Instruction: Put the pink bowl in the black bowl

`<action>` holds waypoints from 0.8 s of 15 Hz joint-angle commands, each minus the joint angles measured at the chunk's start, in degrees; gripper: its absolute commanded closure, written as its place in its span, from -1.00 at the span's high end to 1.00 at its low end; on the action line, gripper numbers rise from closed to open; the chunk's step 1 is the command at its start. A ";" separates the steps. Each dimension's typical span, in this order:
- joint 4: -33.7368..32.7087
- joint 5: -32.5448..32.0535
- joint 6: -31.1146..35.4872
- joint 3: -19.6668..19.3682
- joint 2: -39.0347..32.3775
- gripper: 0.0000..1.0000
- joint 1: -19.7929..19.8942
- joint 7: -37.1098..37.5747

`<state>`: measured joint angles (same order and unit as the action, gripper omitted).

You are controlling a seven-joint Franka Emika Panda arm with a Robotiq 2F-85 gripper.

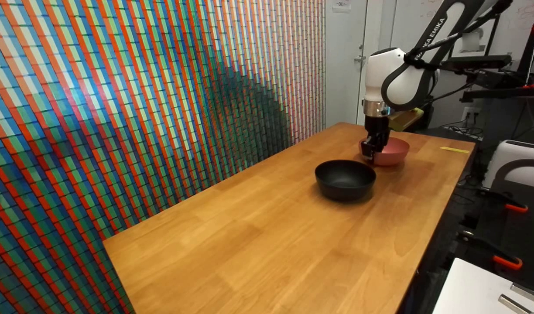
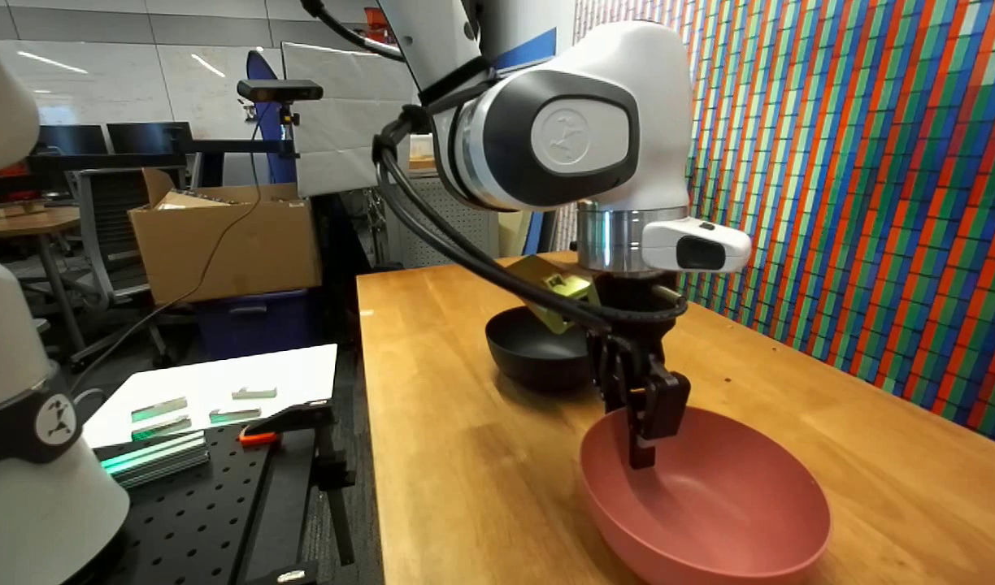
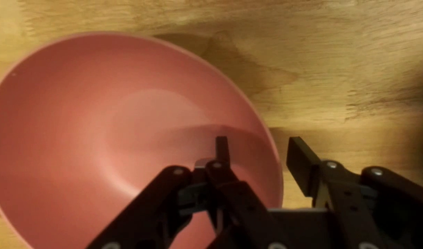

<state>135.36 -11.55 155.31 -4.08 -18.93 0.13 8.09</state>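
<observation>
1. Straddling the rim of the pink bowl (image 3: 76, 121), the gripper (image 3: 258, 148) has its jaws apart: the inner finger (image 3: 222, 150) stands over the bowl's interior, the outer finger (image 3: 302, 166) beyond its side. Bare wood shows between rim and outer finger; nothing is clamped.

2. The pink bowl rests upright on the tabletop (image 1: 249, 244), near the black bowl (image 1: 345, 181) but apart from it. The nesting is not yet done.

3. Reason for the position, as judged: the bowl looks too wide to be spanned, so a pinch on its side is the workable hold. The stretch of rim taken faces the black bowl; the bulk would hang off behind the grip, and centring calls for allowance.

4. Step in hand, as judged: closing the fingers on the rim. Uneven closing could slide or tip the bowl.

5. Materials: the pink bowl is smooth and plain, with a soft sheen and a thin lip; plastic seems likely, unconfirmed. The black bowl is matte, round, fairly deep. Finger faces are dark, flat blocks, likely to meet a curved side over a narrow area only. The tabletop is light brown wood with visible grain and joints.

6. A yellow strip (image 1: 454, 150) lies near the tabletop's edge; its purpose cannot be told.
</observation>
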 commanded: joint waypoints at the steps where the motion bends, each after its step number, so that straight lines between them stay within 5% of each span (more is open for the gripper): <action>1: -1.26 0.13 0.35 -1.14 -0.75 -0.60 -0.80 -0.19; 4: -1.29 0.57 -0.35 -0.99 -0.41 -0.96 -0.35 -1.19; 12: -0.15 2.29 -0.44 2.40 4.88 -0.90 -0.73 -4.40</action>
<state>134.41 -11.46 155.23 -3.42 -16.99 0.01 6.63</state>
